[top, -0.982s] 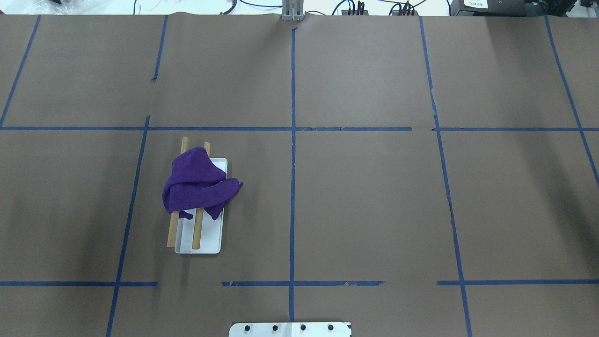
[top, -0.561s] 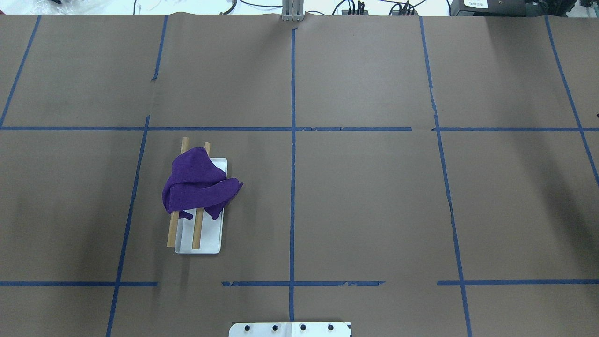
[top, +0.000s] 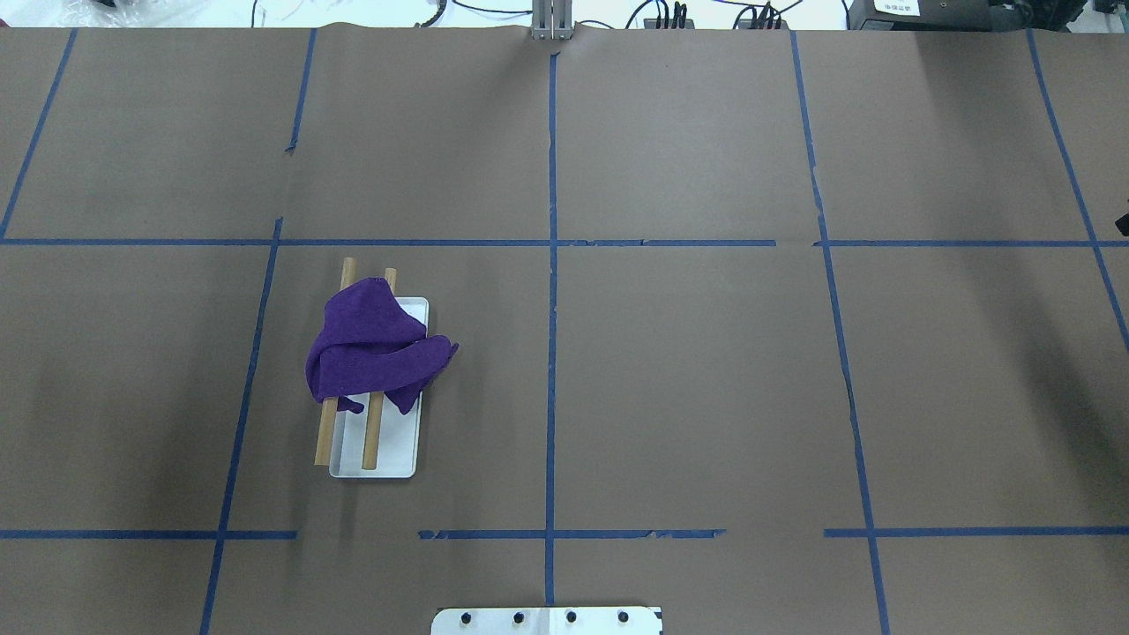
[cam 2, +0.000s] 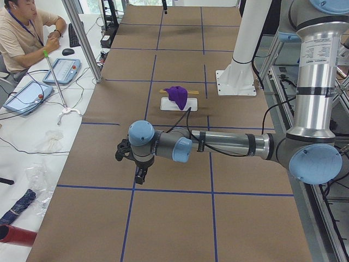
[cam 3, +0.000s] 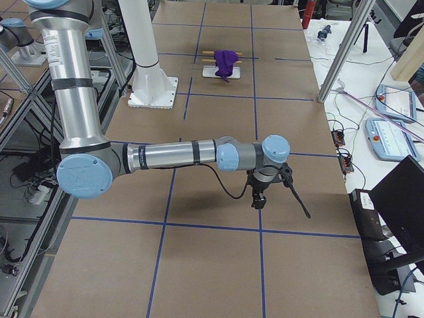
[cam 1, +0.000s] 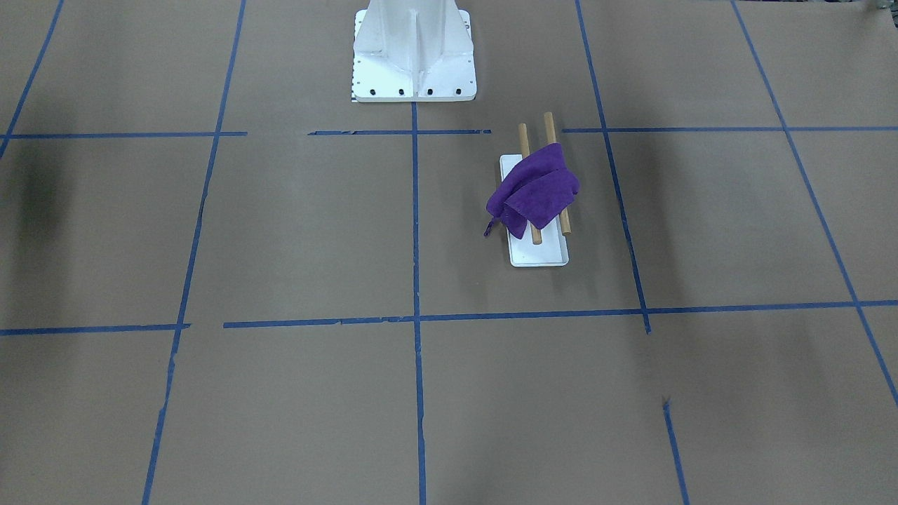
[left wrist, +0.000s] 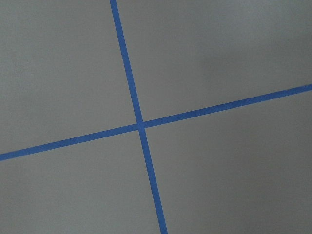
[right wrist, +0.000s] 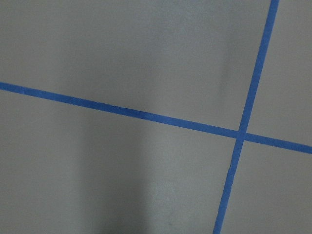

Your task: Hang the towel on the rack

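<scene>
Towel point(top: 370, 348) draped over rack point(top: 392, 454); task judged approx. done, next maybe neatening. Left fingers point(cam 2: 140, 176), right fingers point(cam 3: 258, 201): state can't be told.

The rack point(top: 393, 441), with the towel point(top: 366, 348) heaped across its two rods, stands alone on the table point(top: 706, 370). Bare brown surface lies on every side of it, and it is open from above. The white pedestal point(cam 1: 414, 63) rises at the robot's edge, off to one side of the rack. The left arm point(cam 2: 229, 143) and the right arm point(cam 3: 172, 156) each stretch low over one table end, well apart from the rack. A slanted metal pole point(cam 2: 82, 38) stands at the operators' edge.
</scene>
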